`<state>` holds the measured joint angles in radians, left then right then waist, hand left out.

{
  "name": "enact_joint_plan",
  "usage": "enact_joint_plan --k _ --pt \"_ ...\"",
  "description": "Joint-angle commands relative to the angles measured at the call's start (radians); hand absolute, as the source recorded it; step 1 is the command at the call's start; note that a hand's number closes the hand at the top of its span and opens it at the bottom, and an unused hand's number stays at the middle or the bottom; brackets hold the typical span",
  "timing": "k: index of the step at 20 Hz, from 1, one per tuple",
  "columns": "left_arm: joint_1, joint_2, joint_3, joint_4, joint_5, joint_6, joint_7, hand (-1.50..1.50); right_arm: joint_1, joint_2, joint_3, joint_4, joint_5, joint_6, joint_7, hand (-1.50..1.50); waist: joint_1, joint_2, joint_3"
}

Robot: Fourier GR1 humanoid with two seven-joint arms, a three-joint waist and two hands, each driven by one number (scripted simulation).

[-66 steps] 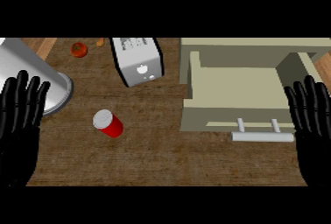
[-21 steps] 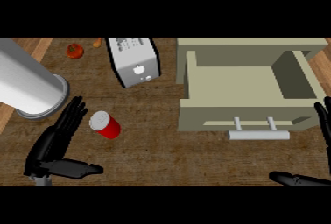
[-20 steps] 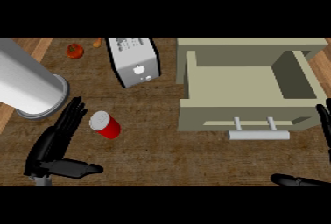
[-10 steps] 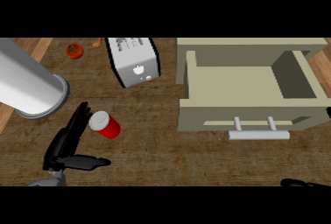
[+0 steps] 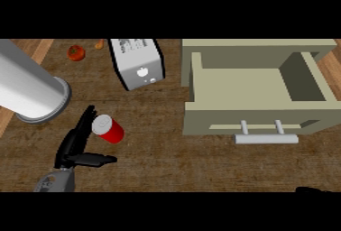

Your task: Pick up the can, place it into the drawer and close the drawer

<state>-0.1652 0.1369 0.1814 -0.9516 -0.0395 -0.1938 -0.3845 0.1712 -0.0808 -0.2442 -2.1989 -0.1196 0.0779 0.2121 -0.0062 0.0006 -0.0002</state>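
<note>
A red can with a white lid stands upright on the wooden counter, left of the middle. My left hand stands edge-on just left of the can. Its fingers are straight along the can's side and its thumb sticks out below the can. Whether the fingers touch the can is unclear. The beige drawer stands pulled open at the right with nothing in it, its grey handle facing me. Only a black sliver of my right hand shows at the lower right edge.
A large silver cylinder lies at the left, close above my left hand. A white toaster stands behind the can. A tomato and a small orange item sit at the back left.
My left hand has moved right and forward until it stands alongside the can. My right hand has sunk from the right edge to the lower right corner. The can has not moved.
</note>
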Motion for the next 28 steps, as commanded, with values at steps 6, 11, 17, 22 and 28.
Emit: enact_joint_plan --k 6,11,17,22,28 --pt "-0.146 0.026 0.053 0.363 -0.01 0.034 -0.182 -1.5 0.008 -0.028 -0.039 -0.083 -0.034 0.025 0.099 -1.5 -0.005 0.001 -0.001" --pt "-0.231 0.066 0.059 0.516 -0.016 0.001 -0.253 -1.5 -0.052 0.016 0.04 -0.041 0.056 -0.009 0.089 -1.5 -0.002 0.001 -0.001" --pt "-0.327 0.089 0.058 0.621 -0.026 -0.04 -0.304 -1.5 0.007 0.022 0.002 -0.062 0.014 0.03 0.057 -1.5 -0.007 0.002 -0.001" --pt "-0.365 0.043 0.024 0.663 -0.053 -0.067 -0.31 -1.5 -0.064 -0.005 -0.02 -0.059 0.017 -0.002 0.116 -1.5 -0.007 0.002 -0.001" --pt "-0.422 0.027 0.026 0.692 -0.044 -0.138 -0.333 1.5 -0.033 0.055 0.027 -0.055 0.069 -0.01 0.043 -1.5 -0.01 0.004 -0.001"
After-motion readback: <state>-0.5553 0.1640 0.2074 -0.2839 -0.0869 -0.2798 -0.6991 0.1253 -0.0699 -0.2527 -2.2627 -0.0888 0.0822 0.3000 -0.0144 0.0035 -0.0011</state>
